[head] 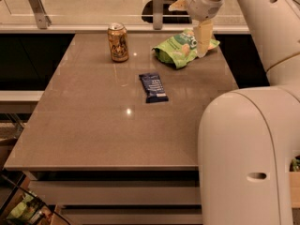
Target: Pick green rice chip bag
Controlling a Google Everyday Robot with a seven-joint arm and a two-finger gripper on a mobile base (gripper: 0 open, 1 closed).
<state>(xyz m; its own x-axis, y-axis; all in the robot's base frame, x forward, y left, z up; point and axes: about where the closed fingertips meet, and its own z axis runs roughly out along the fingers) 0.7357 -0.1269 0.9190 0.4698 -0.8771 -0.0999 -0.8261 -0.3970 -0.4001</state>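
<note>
Currently we log the tool (203, 40) at upper right over the green rice chip bag's (176, 53) right end, its bulk stretching leftward across the counter (93, 125); tool opening: fully open.

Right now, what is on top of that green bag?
The gripper hangs over the right end of the green rice chip bag, hiding that part; contact cannot be seen.

cam: one, high, near | faces: down across table (93, 139) | claw (202, 45): far right

Crinkly green rice chip bag (177, 51), matt plastic gripper (202, 48) over it, glossy tbl (108, 130)
</note>
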